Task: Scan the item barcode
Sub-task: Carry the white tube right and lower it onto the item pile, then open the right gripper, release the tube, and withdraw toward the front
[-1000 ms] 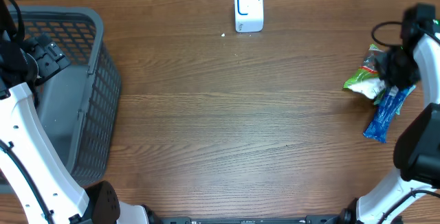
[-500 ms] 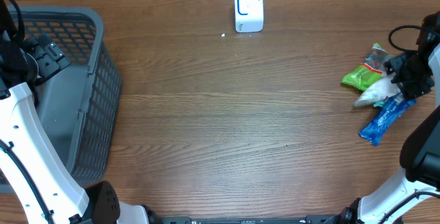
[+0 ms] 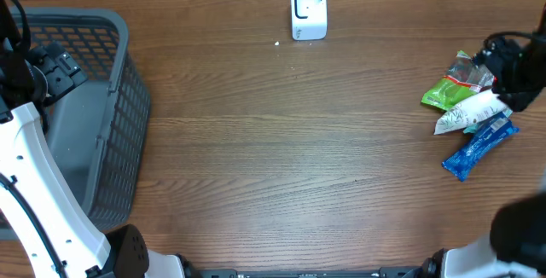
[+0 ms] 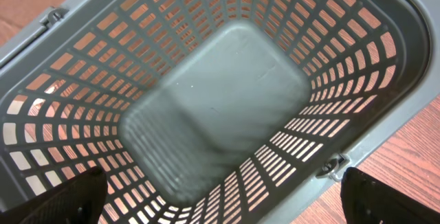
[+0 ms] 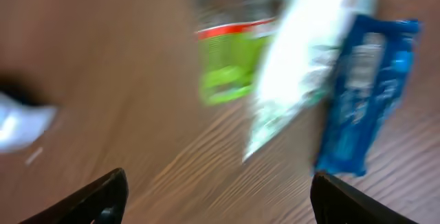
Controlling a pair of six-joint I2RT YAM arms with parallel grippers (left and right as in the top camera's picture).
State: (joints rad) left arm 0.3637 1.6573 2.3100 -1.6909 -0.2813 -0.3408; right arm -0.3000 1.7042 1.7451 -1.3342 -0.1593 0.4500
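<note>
Three packets lie at the table's right: a green one [image 3: 445, 95], a white one [image 3: 467, 112] and a blue one [image 3: 478, 145]. The white packet rests between the other two, overlapping the blue one. My right gripper [image 3: 507, 77] hovers just right of them, open and empty. Its blurred wrist view shows the green packet [image 5: 227, 62], white packet [image 5: 309, 52] and blue packet [image 5: 364, 100] ahead of the right gripper [image 5: 220, 196]. The white barcode scanner [image 3: 308, 10] stands at the back centre. My left gripper [image 4: 220, 200] is open over the basket.
A grey mesh basket [image 3: 119, 124] stands at the table's left edge, and the left wrist view looks down at its empty floor [image 4: 220, 93]. A small white speck [image 3: 276, 43] lies near the scanner. Bare wood stretches between basket and packets.
My right gripper has opened and risen. The white packet it was shut on now lies on the table, and the packets have shifted slightly left. The left arm has not moved.
</note>
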